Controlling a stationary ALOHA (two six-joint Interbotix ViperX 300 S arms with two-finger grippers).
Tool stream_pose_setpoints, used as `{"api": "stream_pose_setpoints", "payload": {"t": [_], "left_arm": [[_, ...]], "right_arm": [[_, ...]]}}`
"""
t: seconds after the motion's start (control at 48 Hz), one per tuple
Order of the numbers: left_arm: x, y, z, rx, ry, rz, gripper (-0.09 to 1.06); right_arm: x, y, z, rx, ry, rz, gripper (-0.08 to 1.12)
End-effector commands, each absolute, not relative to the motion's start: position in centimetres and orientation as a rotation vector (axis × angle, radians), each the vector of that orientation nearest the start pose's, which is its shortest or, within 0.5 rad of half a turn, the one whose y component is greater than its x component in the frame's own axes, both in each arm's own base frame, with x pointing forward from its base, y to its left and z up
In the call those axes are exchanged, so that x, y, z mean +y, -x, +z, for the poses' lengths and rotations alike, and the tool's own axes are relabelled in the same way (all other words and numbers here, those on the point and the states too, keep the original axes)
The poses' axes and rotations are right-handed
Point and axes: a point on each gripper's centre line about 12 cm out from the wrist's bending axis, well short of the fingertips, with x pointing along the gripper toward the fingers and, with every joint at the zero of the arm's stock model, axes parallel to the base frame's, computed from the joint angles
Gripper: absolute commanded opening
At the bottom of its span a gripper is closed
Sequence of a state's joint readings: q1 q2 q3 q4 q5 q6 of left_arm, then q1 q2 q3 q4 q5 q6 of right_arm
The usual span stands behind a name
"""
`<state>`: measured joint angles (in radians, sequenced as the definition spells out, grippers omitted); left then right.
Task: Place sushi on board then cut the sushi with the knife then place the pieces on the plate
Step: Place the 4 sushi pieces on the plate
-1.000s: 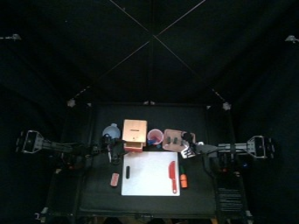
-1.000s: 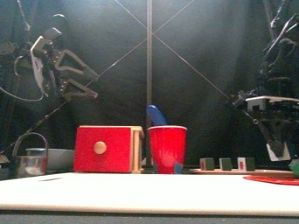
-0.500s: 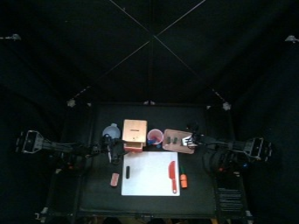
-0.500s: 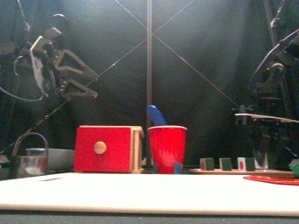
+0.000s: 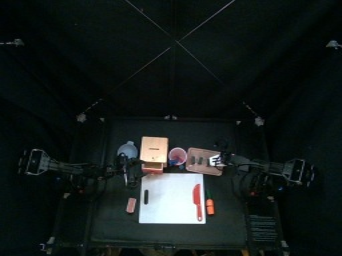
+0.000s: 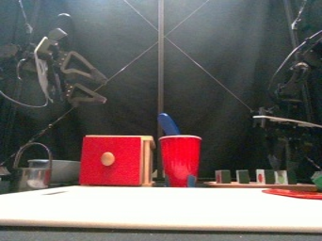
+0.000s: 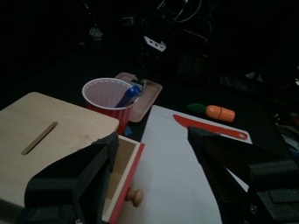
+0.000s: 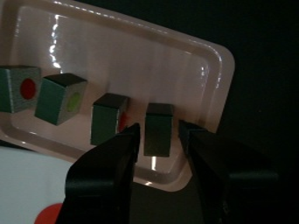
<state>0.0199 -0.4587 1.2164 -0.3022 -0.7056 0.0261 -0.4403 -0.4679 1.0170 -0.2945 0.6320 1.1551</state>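
Several dark green sushi pieces (image 8: 61, 96) lie in a row on the pink tray (image 8: 140, 52); the front view shows them (image 6: 243, 176) standing apart. My right gripper (image 8: 160, 142) hangs low over the tray (image 5: 201, 157), open, its jaws on either side of the end piece (image 8: 158, 121). The red knife (image 5: 197, 195) lies on the white board (image 5: 171, 205). A blue knife (image 6: 168, 124) stands in the red cup (image 6: 180, 158). My left gripper (image 7: 163, 175) is open and holds nothing, raised at the left (image 6: 75, 80) above the wooden box (image 7: 47, 140).
The wooden box (image 5: 154, 152) with its red drawer front (image 6: 111, 160) stands left of the red cup (image 5: 175, 155). A blue-grey bowl (image 5: 127, 150) is further left, and a metal jug (image 6: 36, 172) beside it. An orange toy (image 5: 210, 208) lies right of the board, a small reddish piece (image 5: 131, 204) left of it.
My right gripper has moved a little over the pink tray, and its jaws are now around the end sushi piece. The left arm has not moved.
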Motion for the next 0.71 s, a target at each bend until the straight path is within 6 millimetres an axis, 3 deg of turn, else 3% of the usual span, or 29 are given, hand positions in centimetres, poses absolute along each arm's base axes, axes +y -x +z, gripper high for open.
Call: {"api": "stream_pose_setpoints", "payload": {"t": [0.021,0.208,0.333,0.521,0.708], "left_arm": [[2.7,-25.9,21.8,0.016,0.197,0.215,0.96],[2.9,-25.6,21.3,0.031,0.196,0.224,0.96],[3.0,-25.7,21.6,0.020,0.196,0.227,0.96],[3.5,-25.4,21.1,0.035,0.202,0.251,0.96],[4.3,-24.9,20.6,0.047,0.224,0.296,0.96]], "right_arm": [[-8.0,-21.2,19.0,0.774,-0.803,-0.812,0.77],[-2.8,-24.8,21.0,0.697,-0.395,-0.386,0.77],[-2.9,-27.1,21.3,0.589,-0.257,-0.253,0.76],[-3.4,-31.1,22.9,0.391,-0.255,-0.067,0.76],[-3.2,-34.0,22.9,0.353,-0.143,0.046,0.76]]}}
